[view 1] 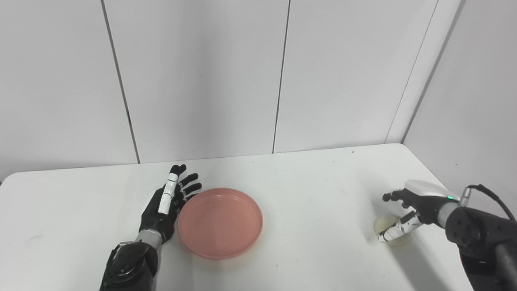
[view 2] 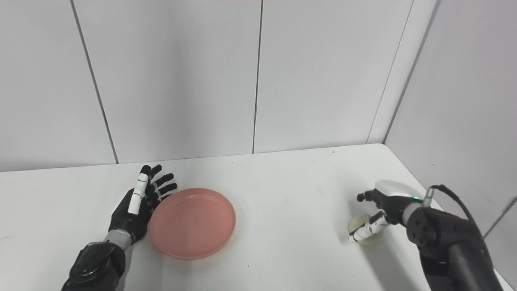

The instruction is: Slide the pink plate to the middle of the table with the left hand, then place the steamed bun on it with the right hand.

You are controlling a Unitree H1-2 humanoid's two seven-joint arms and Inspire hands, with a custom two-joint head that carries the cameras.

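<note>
Both arms enter from the bottom edge, and their dark forearms are the closest things to the camera. On the left side, the left hand [view 1: 163,206] stands on its edge on the white table [view 1: 315,190], with the fingers stretched out and a little apart, pointing away toward the wall. It holds nothing. Its palm faces the plate [view 1: 220,222], and the lower fingers look to touch the left rim of the plate or to be just beside it; I cannot tell which one.

This plate is pink, round and shallow, with a low raised rim, and it lies flat on the table, left of the middle. Nothing is on it.

Far to the right, near the right edge of the table, the right hand [view 2: 379,212] is over the bun [view 2: 365,233]. This bun is pale, round and sits on the table. The thumb with its white cover lies across the front of the bun, and the other fingers curve above and behind it. The hand looks partly closed around the bun, but I cannot tell if it really grips it. A small green light shows on the wrist.

Plate and bun are well apart from each other. Behind the table are plain white wall panels [view 1: 202,81] with dark seams.
</note>
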